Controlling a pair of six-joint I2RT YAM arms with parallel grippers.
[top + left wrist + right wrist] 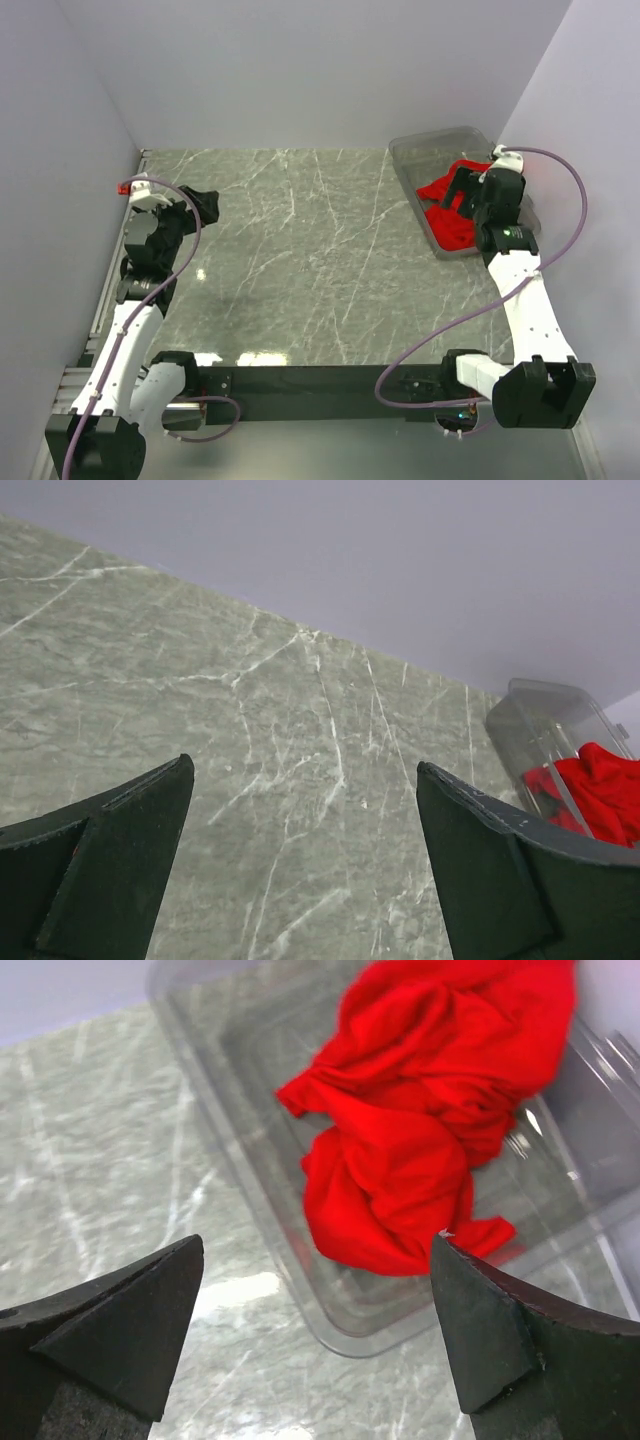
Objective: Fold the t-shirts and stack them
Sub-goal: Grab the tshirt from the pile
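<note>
A crumpled red t-shirt (pixel 420 1120) lies in a clear plastic bin (pixel 240 1140) at the table's right back; it also shows in the top view (pixel 440 190) and the left wrist view (pixel 595 790). My right gripper (pixel 315 1250) is open and empty, hovering above the bin's near corner, with the shirt just beyond its fingertips. In the top view the right gripper (pixel 462 196) sits over the bin (pixel 425 150). My left gripper (pixel 305 780) is open and empty above bare marble at the table's left; in the top view the left gripper (pixel 200 203) is far from the bin.
The grey-green marble table (pixel 300 260) spans the middle. White walls close in left, back and right. A small red item (pixel 123 187) sits at the far left edge. Cables loop off both arms.
</note>
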